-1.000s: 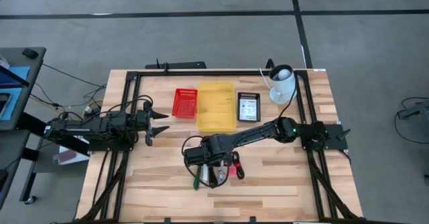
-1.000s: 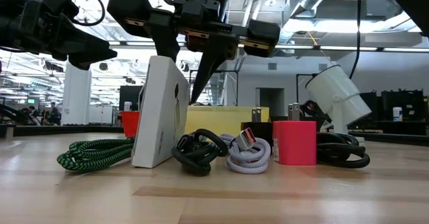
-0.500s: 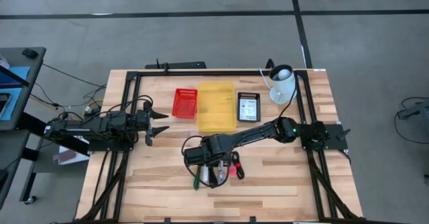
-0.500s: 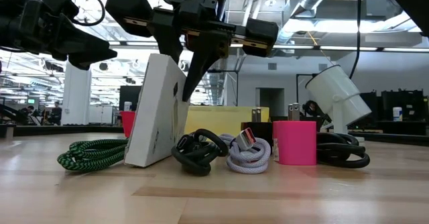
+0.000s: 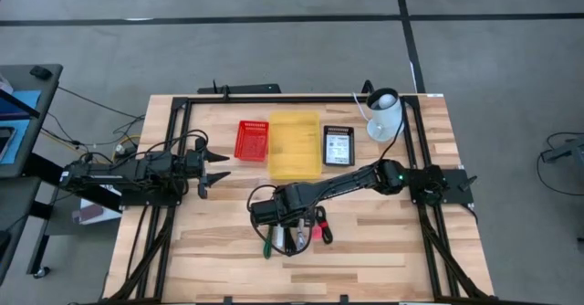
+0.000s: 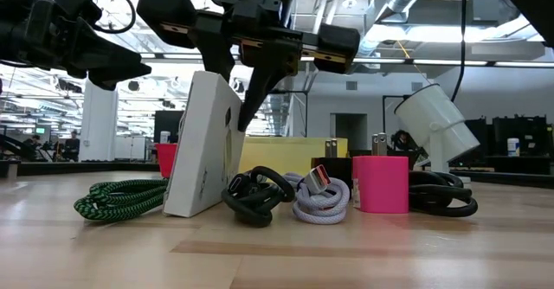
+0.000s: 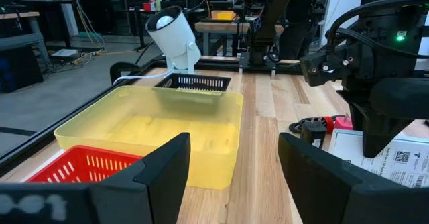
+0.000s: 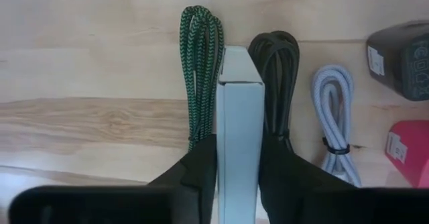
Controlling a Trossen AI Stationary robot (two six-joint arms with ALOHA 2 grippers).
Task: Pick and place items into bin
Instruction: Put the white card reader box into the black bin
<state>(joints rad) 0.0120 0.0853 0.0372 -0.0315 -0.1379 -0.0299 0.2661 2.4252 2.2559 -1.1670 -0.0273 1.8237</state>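
White box (image 8: 238, 143) clamped by the right pincer (image 8: 236, 177), tilted on the worktop (image 6: 346, 254)
It stands between green cable (image 8: 198, 70) and black cable (image 8: 276, 70); left pincer (image 7: 231, 170) hangs wide open near the yellow bin (image 7: 161, 130), whose inside looks bare

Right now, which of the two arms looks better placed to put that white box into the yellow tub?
The right. Its gripper is shut on the white box, which stands tilted on the table among coiled cables. The left gripper hangs open and empty, though it sits beside the yellow bin.
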